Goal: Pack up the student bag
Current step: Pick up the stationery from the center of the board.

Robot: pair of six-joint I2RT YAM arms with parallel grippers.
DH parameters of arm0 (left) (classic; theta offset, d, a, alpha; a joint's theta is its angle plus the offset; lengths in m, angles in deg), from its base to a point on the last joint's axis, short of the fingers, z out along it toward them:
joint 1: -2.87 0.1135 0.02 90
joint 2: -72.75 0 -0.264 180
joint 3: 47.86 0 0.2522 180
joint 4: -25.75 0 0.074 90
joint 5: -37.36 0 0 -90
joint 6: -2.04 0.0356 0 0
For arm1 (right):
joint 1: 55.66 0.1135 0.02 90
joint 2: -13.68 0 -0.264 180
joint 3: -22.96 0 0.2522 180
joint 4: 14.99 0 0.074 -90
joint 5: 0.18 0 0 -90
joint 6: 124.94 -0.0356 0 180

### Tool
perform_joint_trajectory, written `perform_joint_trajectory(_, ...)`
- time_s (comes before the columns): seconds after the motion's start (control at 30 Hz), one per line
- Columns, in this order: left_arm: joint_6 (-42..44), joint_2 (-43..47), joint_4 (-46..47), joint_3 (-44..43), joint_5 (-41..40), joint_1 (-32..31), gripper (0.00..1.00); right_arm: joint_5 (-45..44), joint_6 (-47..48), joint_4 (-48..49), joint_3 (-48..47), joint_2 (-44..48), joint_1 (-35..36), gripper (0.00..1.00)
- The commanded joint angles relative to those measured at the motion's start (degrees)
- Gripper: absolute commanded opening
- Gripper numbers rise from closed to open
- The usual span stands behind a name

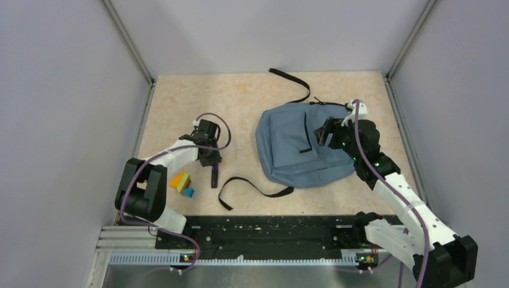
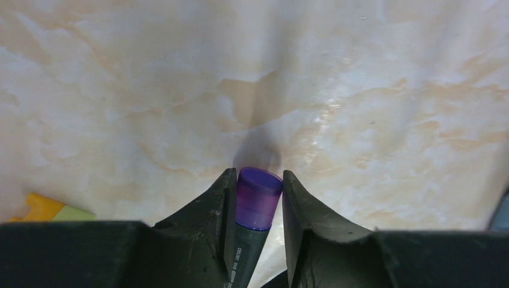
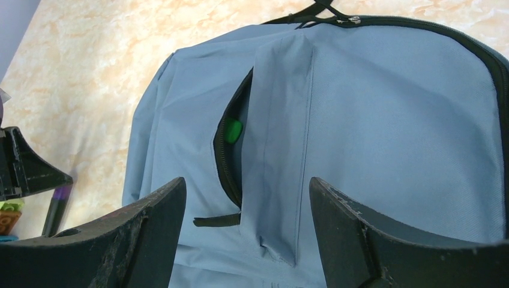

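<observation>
The student bag (image 1: 300, 147), blue-grey, lies flat at the table's centre-right, and its front zip pocket (image 3: 231, 150) gapes open. Something green (image 3: 233, 129) shows inside that pocket. My right gripper (image 1: 324, 135) hovers open over the bag's front (image 3: 390, 120), nothing between its fingers (image 3: 153, 222). To the left of the bag, my left gripper (image 1: 211, 157) points down at the table. It is shut on a dark marker with a purple cap (image 2: 259, 195); both fingers (image 2: 210, 222) touch the cap. The marker's body (image 1: 213, 178) sticks out toward the near edge.
Small coloured blocks (image 1: 182, 183) lie just left of the marker, also in the left wrist view as blocks (image 2: 51, 210). A long black strap (image 1: 252, 187) loops over the table in front of the bag, another strap (image 1: 294, 81) behind it. Grey walls enclose the table.
</observation>
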Motion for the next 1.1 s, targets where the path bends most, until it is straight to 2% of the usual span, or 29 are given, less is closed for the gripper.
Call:
perform_joint_trajectory(0.0,-3.5,0.3,7.0,-1.1,0.5,-2.8,0.32,-0.2,-0.6,1.6,0.0,1.0,0.6,0.74)
perform_joint_trajectory(0.03,-3.5,0.2,7.4,-1.1,0.5,-3.2,0.36,-0.2,-0.6,1.6,0.1,0.9,0.6,0.74)
perform_joint_trajectory(0.13,-3.0,0.3,7.4,-1.0,0.3,-3.9,0.6,-0.2,-0.5,1.5,0.0,0.9,0.5,0.74)
perform_joint_trajectory(0.2,-2.9,1.1,6.7,-0.2,-0.2,-4.3,0.71,-0.2,-0.6,1.4,0.0,1.0,0.6,0.74)
perform_joint_trajectory(0.33,-4.1,3.5,5.5,2.6,-2.0,-6.5,0.74,0.0,-0.6,1.7,0.1,0.9,0.6,0.74)
perform_joint_trajectory(0.5,-5.2,4.9,1.1,4.0,-5.9,-10.5,0.7,0.0,-0.5,1.5,0.0,1.1,0.6,0.74)
perform_joint_trajectory(0.8,-5.8,4.7,0.1,6.0,-6.2,-11.0,0.57,0.1,-0.7,1.6,0.1,1.4,0.6,0.74)
perform_joint_trajectory(0.9,-5.3,3.2,0.1,5.4,-6.2,-11.1,0.5,0.1,-0.8,1.5,0.1,1.3,0.6,0.74)
perform_joint_trajectory(1.07,-2.6,4.2,-1.0,4.4,-9.8,-12.2,0.3,0.8,-0.7,1.1,-0.4,1.5,0.6,0.74)
